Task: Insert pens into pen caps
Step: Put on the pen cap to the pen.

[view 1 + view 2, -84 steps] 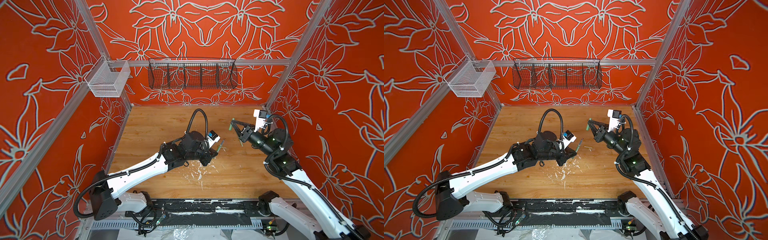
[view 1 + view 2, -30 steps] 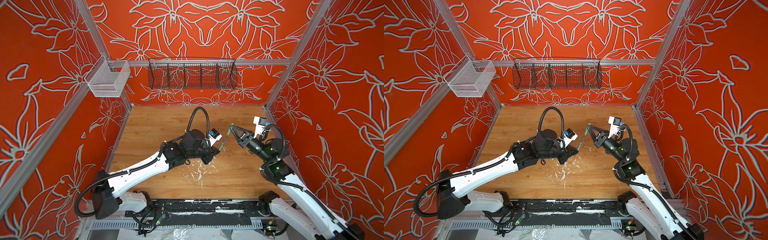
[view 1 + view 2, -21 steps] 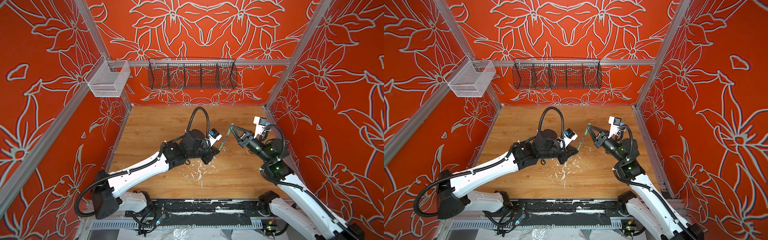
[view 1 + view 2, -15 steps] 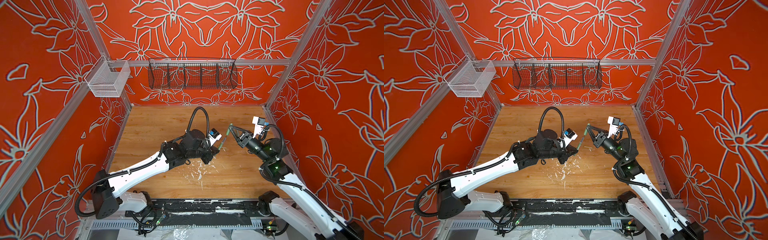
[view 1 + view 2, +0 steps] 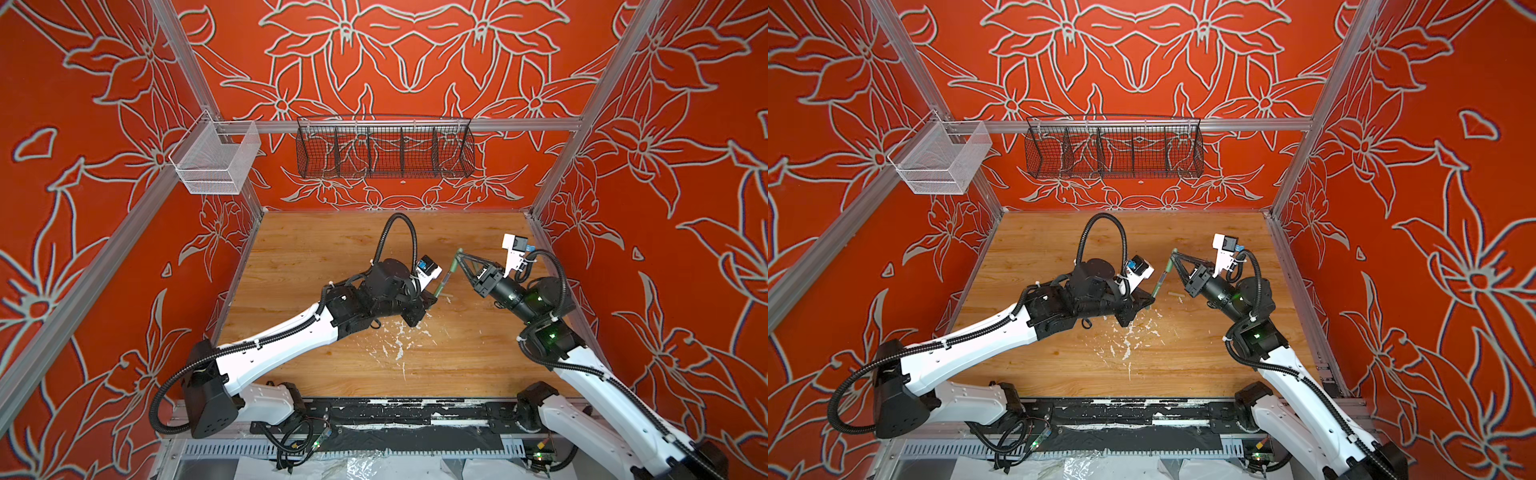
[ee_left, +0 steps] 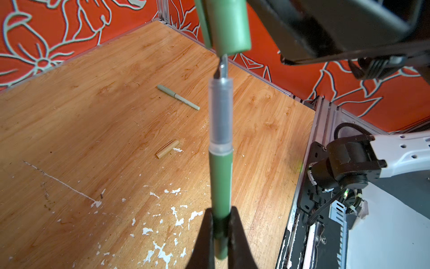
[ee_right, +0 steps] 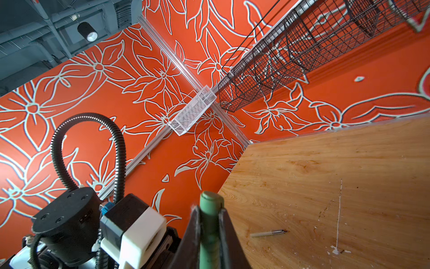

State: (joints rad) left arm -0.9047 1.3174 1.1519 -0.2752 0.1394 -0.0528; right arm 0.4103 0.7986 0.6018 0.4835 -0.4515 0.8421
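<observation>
Capping the green pen (image 6: 221, 181) in mid-air above the surface (image 6: 93, 116): clamped in left claw (image 6: 221, 209), nib right at mouth of green cap (image 6: 229, 25), itself clamped in right claw (image 7: 209, 209). Probably calls next for a straight, aligned push together

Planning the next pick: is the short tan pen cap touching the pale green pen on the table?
Apart. Left wrist view shows bare wood between the short tan pen cap and the pale green pen.
</observation>
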